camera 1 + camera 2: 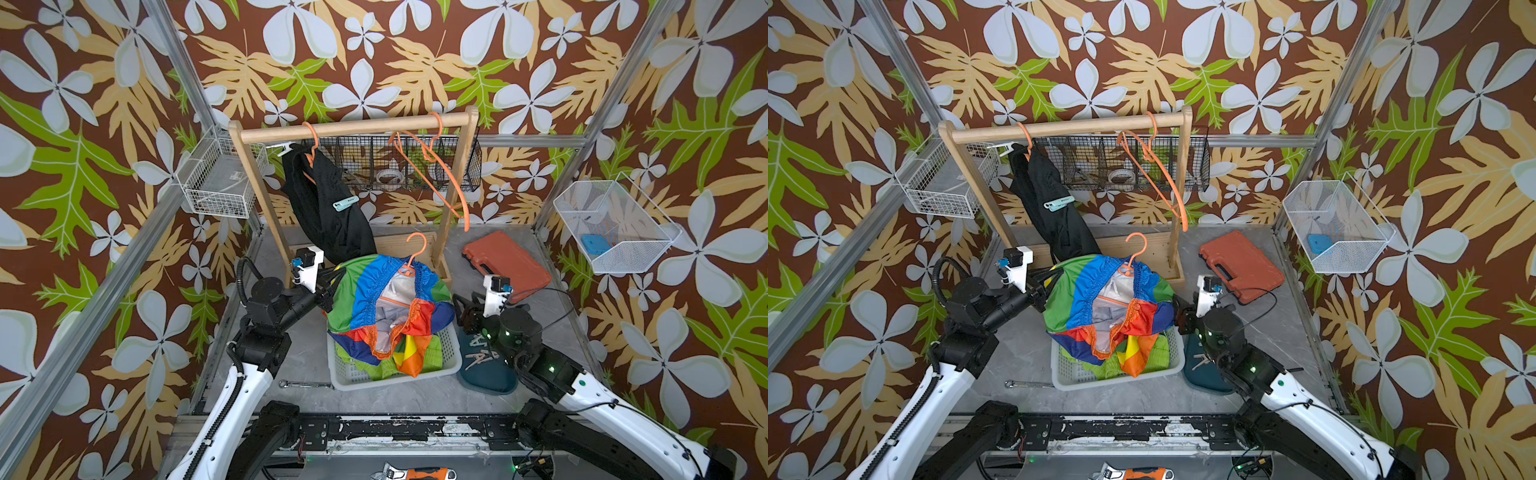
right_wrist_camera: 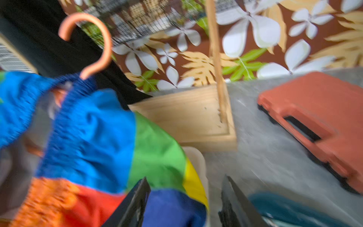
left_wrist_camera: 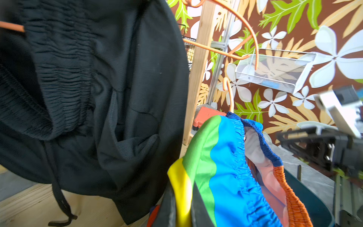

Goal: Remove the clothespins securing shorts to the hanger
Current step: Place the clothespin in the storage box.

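Clothespins, whitish, loose: small heap on the teal tray, which lies on the grey surface just right of the white basket; partly hidden by the right arm in both top views.

Mint-teal clothespin: clipped across the black shorts, roughly midway down the cloth.

White clothespin: at the top edge of the black shorts, near the left post of the wooden rack.

Black shorts: hung from the left end of the rail by a hooked hanger.

Colour-blocked shorts: waistband open upward, loose hanger inside it with its hook free of the rail, cloth spilling over the basket.

Lime green shorts: in the basket, under the colour-blocked pair.

Left jaws: closed on a yellow fold of the colour-blocked shorts, plain in the left wrist view.

Right jaws: standing apart, gripping nothing, just beside the right side of the colour-blocked shorts, above the basket rim; right wrist view blurred.

Empty orange hangers: right end of the rail.

Red case: on the surface, back right.

Wrench: flat on the surface, by the basket's front left corner.
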